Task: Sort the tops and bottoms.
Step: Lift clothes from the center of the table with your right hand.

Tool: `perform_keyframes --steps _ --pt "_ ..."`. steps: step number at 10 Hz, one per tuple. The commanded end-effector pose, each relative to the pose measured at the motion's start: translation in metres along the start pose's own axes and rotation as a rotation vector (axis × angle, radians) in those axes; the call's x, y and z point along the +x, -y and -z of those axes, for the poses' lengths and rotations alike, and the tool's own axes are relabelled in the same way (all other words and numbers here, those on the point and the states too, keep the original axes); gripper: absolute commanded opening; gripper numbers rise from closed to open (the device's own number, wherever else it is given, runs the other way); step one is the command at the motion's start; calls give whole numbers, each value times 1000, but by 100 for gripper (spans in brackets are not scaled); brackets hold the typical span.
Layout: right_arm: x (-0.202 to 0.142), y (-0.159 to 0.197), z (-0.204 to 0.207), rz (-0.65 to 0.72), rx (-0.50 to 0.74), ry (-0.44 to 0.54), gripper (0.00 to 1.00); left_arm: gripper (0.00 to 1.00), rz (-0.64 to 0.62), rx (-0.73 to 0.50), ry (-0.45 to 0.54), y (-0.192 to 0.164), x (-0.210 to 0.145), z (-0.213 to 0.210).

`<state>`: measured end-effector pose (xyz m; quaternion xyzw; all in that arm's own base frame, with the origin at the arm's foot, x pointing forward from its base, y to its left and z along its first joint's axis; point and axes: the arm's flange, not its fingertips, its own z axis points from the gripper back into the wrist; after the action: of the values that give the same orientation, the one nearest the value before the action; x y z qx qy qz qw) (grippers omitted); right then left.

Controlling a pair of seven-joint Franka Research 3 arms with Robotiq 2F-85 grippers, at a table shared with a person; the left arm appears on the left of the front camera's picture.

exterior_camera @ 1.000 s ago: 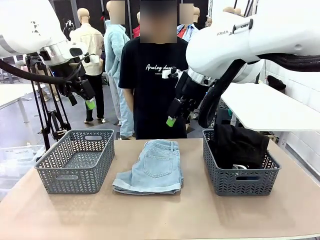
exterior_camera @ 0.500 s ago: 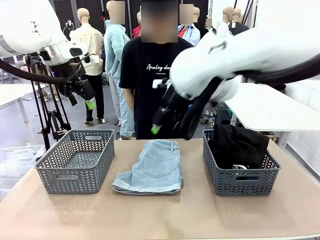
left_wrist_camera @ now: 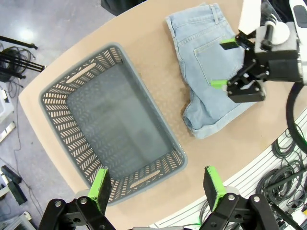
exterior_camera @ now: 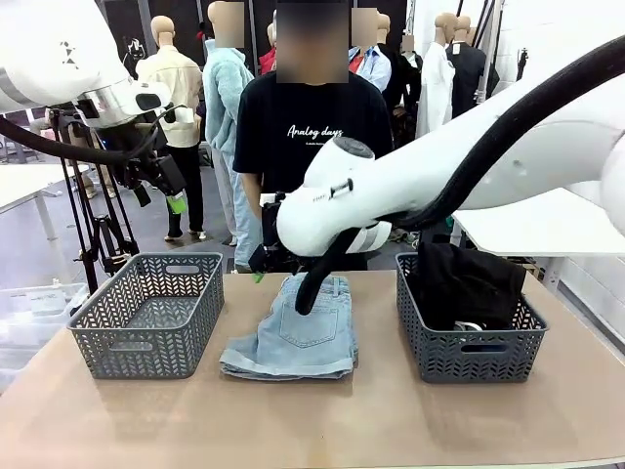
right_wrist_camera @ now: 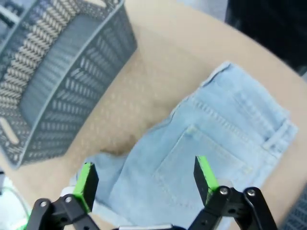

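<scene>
The light-blue shorts lie flat at the middle of the bench, waistband toward the far edge, hems toward the near edge. The right gripper hangs directly above them, wide open and empty, clearly the nearer one. The left gripper, open and empty too, hovers high above the empty left basket.

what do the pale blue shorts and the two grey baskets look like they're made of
Pale light-blue shorts: washed denim by the look, with visible seams, a stitched back pocket and rolled hems. Left grey lattice basket and right grey lattice basket: probably moulded plastic, matte, with a regular cut-out pattern and slot handles.
</scene>
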<state>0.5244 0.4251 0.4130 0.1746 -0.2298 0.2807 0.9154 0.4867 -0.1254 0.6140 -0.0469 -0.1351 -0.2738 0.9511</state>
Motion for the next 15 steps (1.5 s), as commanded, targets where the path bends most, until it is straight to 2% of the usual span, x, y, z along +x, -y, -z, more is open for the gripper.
perform_keyframes --steps 1,2,3,4,5,8,10,13,15 --pt "5 -9 14 61 -121 71 100 100 -2 3 10 -1 0 -2" --pt "4 -7 20 69 -183 44 100 100 -2 3 10 -1 0 -2" --pt "4 -8 8 60 -194 -44 100 100 -2 3 10 -1 0 -2" --pt "1 5 11 37 -79 48 100 100 -2 3 10 -1 0 -2" --pt "1 5 11 37 -79 48 100 100 -2 3 10 -1 0 -2" --pt "8 23 0 144 -225 -42 100 100 -2 3 10 -1 0 -2" --pt "17 41 -10 196 -329 -191 100 100 -2 3 10 -1 0 -2" --pt "29 63 6 254 -403 -265 100 100 -2 3 10 -1 0 -2" --pt "20 72 23 298 -430 -302 100 100 -2 3 10 -1 0 -2"
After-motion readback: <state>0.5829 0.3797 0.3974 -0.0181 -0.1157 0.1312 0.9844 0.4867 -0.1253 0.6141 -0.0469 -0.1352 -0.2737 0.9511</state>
